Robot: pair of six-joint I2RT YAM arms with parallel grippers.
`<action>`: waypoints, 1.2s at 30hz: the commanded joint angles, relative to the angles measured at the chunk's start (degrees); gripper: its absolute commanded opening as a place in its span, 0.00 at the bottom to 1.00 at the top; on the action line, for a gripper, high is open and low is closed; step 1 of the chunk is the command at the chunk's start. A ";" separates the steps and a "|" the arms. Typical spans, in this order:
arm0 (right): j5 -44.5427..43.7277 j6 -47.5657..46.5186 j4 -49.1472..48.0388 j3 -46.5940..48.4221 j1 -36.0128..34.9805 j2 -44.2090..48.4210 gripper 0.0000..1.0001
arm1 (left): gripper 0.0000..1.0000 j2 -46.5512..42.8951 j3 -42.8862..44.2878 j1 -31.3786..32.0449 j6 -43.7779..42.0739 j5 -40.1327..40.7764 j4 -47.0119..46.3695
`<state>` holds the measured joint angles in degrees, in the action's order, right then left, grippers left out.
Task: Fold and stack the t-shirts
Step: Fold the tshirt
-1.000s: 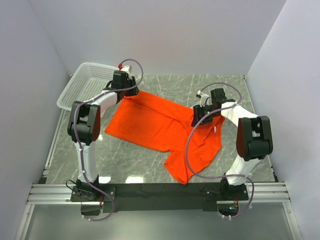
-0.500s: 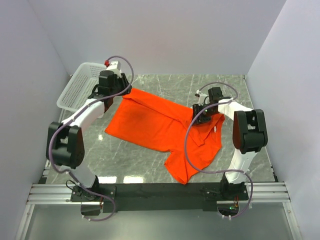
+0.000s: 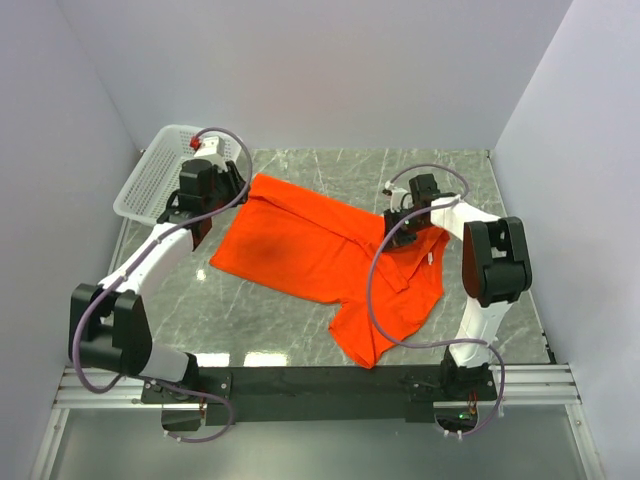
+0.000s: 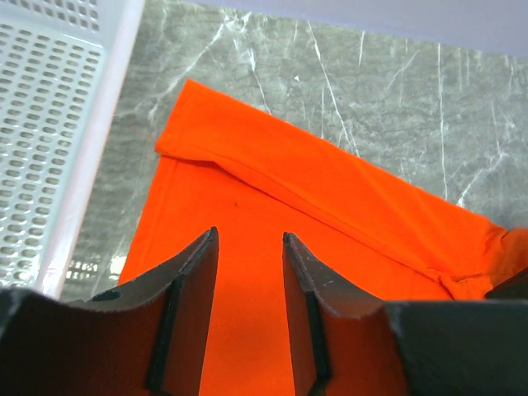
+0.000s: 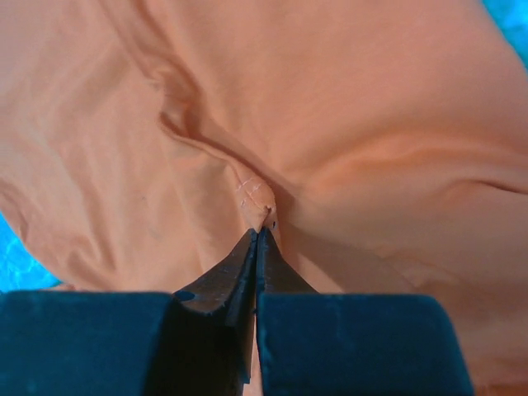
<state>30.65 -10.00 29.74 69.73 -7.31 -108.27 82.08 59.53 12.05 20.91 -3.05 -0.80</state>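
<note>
Beside the basket [image 3: 150, 170], the left gripper [image 4: 248, 239] is held wide and empty over the t-shirt [image 3: 300, 250], which is spread across the table [image 3: 470, 180], its far side already folded over; a pleat is pinched tight by the right gripper [image 5: 257, 233]. No stack is seen.

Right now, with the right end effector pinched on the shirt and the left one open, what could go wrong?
1. The right end effector is shut on only a small pucker of the t-shirt; a pull may slip it free or bunch the cloth.
2. The left end effector hangs open over the shirt's corner, close to the white basket; drifting sideways on descent could strike its wall.
</note>
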 commanded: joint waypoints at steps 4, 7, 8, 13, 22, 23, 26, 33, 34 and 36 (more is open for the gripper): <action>2.04 -4.41 1.38 -1.88 -2.79 7.19 0.00 | 0.43 -4.74 -2.22 -0.63 0.80 1.29 -0.52; 2.74 -6.69 2.95 -2.32 -4.73 7.90 0.00 | 0.43 -5.35 -3.45 -0.63 1.07 1.12 -0.61; 2.66 -8.18 4.09 -2.41 -5.51 7.90 0.00 | 0.43 -5.44 -3.71 -0.63 1.33 0.94 -0.61; 2.22 -13.46 7.79 -2.85 -9.12 7.37 0.05 | 0.43 -5.62 -4.77 -0.63 1.68 0.06 -0.87; 4.76 -22.25 16.14 -1.45 -11.94 8.07 0.29 | 0.43 -2.28 -5.13 -0.63 4.14 -4.94 -3.07; 5.81 -22.78 17.62 -1.10 -11.94 8.60 0.30 | 0.43 -1.50 -4.86 -0.63 4.49 -5.47 -3.07; 6.96 -22.35 18.17 0.66 -10.19 11.06 0.32 | 0.43 -0.18 -3.63 -0.63 5.19 -6.44 -2.90; -2.85 -22.69 14.91 2.60 -5.08 9.84 0.50 | 0.43 0.18 -2.57 -0.54 5.11 -6.71 -2.37; -3.75 -24.52 14.91 2.43 -4.99 9.22 0.50 | 0.43 0.18 -2.66 -0.54 5.11 -6.79 -2.28; -4.90 -26.38 14.48 1.38 -5.08 8.08 0.51 | 0.43 0.01 -2.92 -0.54 5.20 -6.71 -2.19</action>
<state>30.20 -32.40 44.77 71.61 -11.84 -99.04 82.76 54.46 11.55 25.39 -8.38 -1.45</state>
